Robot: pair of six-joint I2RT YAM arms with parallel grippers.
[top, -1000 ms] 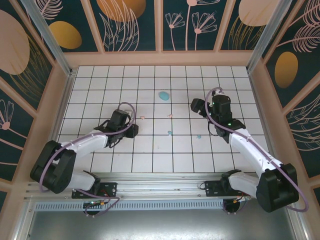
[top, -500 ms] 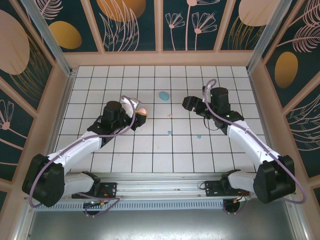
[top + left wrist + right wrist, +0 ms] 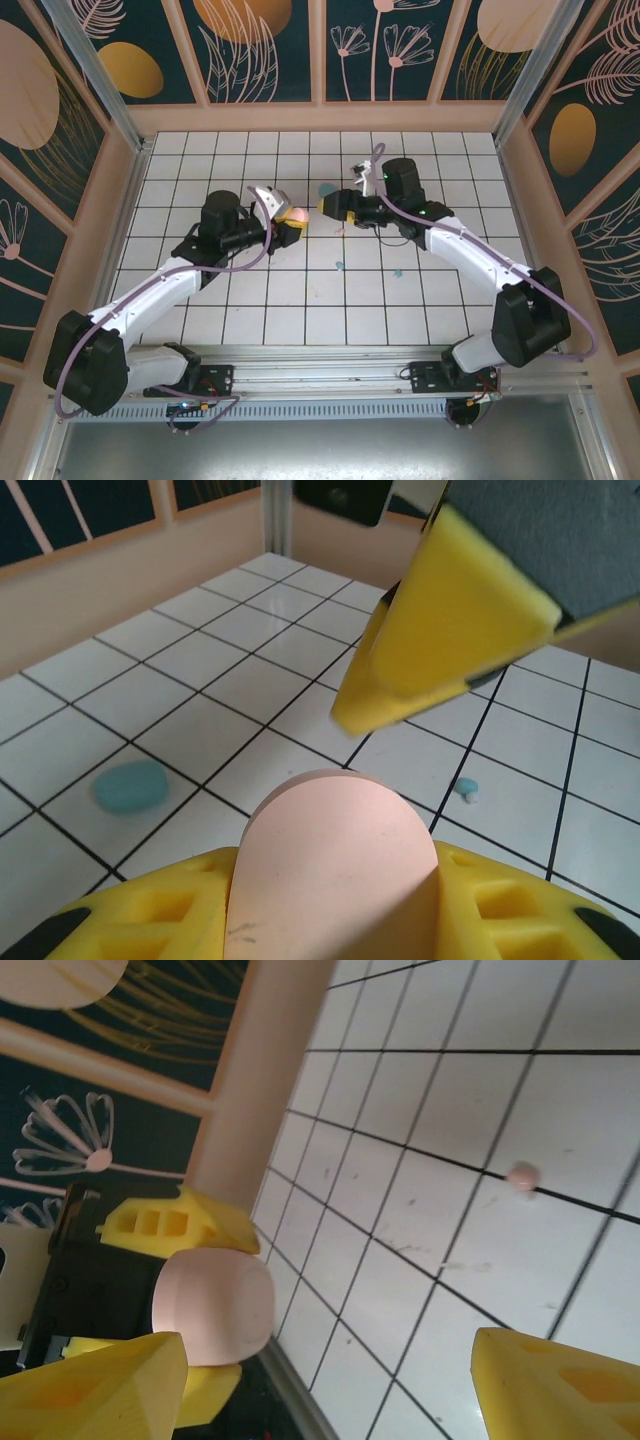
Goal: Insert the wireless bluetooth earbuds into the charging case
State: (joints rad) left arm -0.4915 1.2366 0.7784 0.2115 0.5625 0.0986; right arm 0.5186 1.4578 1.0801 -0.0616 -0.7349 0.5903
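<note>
My left gripper is shut on the pink charging case, held above the tiles; in the left wrist view the pink case sits between my yellow fingers. My right gripper is open, just right of the pink case, its fingers wide apart. One of its yellow fingers hangs over the case. A pink earbud and two teal earbuds lie on the floor. The pink earbud and a teal earbud also show.
The blue case lies on the tiles just behind the right gripper; it is the blue case at the left in the left wrist view. Wooden walls ring the tiled floor.
My left gripper has lifted the pink case and carried it right and away from the base. My right arm has swung left until its open fingers are next to the case.
</note>
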